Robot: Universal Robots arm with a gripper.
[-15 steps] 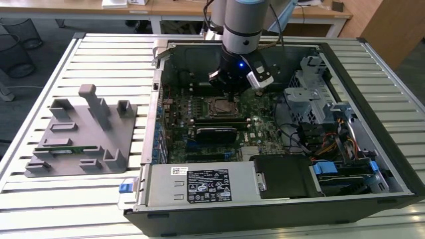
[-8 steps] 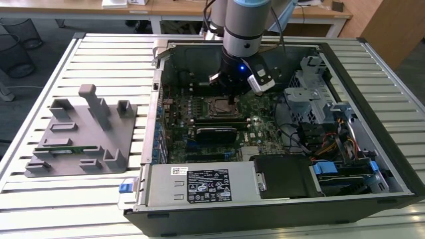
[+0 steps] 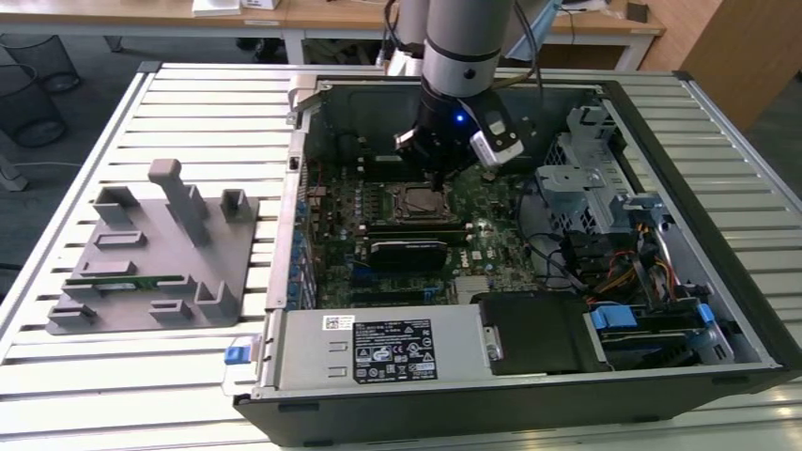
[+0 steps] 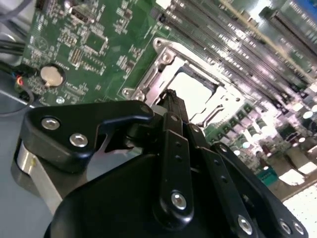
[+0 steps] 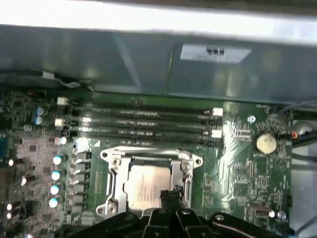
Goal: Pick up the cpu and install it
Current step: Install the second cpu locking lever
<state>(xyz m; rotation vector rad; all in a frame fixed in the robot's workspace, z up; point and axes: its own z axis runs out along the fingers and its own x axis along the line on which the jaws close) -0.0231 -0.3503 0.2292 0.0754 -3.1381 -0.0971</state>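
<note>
Gripper (image 5: pixel 167 199) fingers pinched together at my end, tip right at one cpu's (image 5: pixel 143 187) edge (seated in its socket (image 5: pixel 115 174)); four memory slots (image 5: pixel 143 121) lie beyond it.

I see an open computer case (image 3: pixel 527 376) lying on the slatted tabletop (image 3: pixel 126 376), its green motherboard (image 3: pixel 489 202) exposed. On the exterior view's left sits a grey fixture block (image 3: pixel 157 254) carrying a green memory stick (image 3: pixel 126 281). Two wire bins (image 3: pixel 32 85) stand beyond.

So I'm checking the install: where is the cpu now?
The cpu lies in the motherboard socket below the memory slots, directly under the gripper.
</note>
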